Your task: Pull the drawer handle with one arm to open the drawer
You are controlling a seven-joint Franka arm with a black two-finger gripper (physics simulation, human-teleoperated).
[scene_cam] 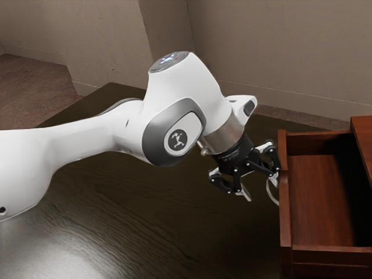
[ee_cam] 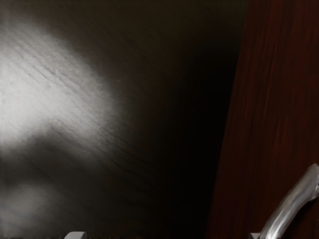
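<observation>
The drawer (scene_cam: 319, 197) looks open already. The pincer (scene_cam: 256, 177) hangs open with one finger behind the handle (scene_cam: 272, 193), gripping nothing. Next, I think, it should back away gently.

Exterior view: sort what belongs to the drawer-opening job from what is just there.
For the job: drawer, handle, gripper (open, one finger behind the handle).
Just there: table, wall, floor.

Tool (scene_cam: 256, 170) spread wide, one finger behind handle (scene_cam: 272, 190) of pulled-out drawer (scene_cam: 319, 197).
</observation>
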